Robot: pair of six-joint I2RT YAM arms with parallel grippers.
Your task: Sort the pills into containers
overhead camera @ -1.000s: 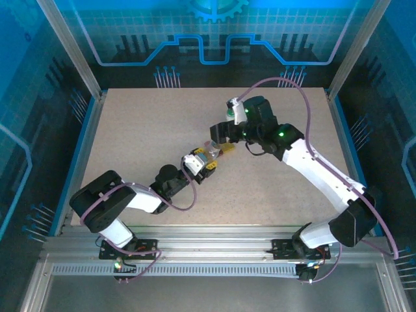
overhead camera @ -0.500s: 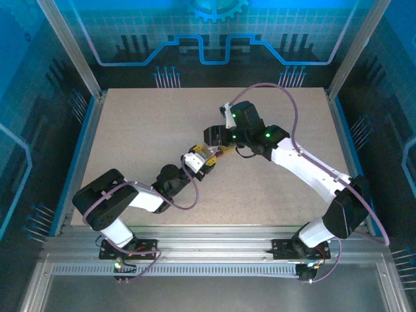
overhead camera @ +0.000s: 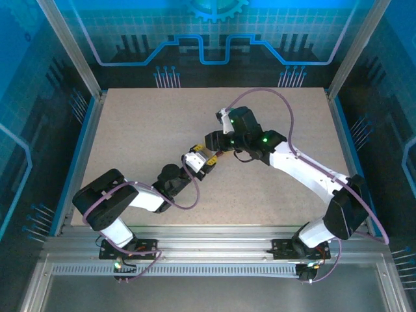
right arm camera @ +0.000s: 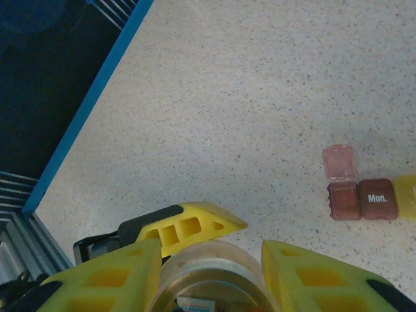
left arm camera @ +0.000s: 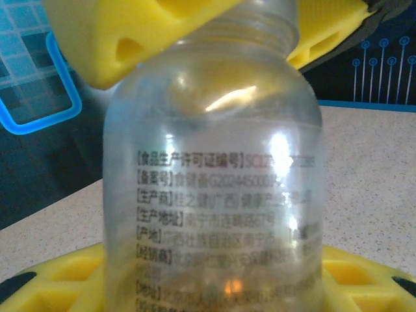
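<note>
The speckled bench (overhead camera: 130, 143) carries two arms that meet near its middle, one reaching in from 7 o'clock and one from 5 o'clock. The left claw (overhead camera: 209, 158) is closed around the body of the one clear bottle (left arm camera: 214, 195), which is printed with grey lettering. The right claw (right arm camera: 211, 250) pinches the bottle's neck from both sides. At 3 o'clock in the right wrist view lies one pill box (right arm camera: 362, 199) with two red-brown cells, one marked "Mon." and the other with its pink lid (right arm camera: 339, 162) up. A second ago the right claw stood wider, out toward 1 o'clock.
</note>
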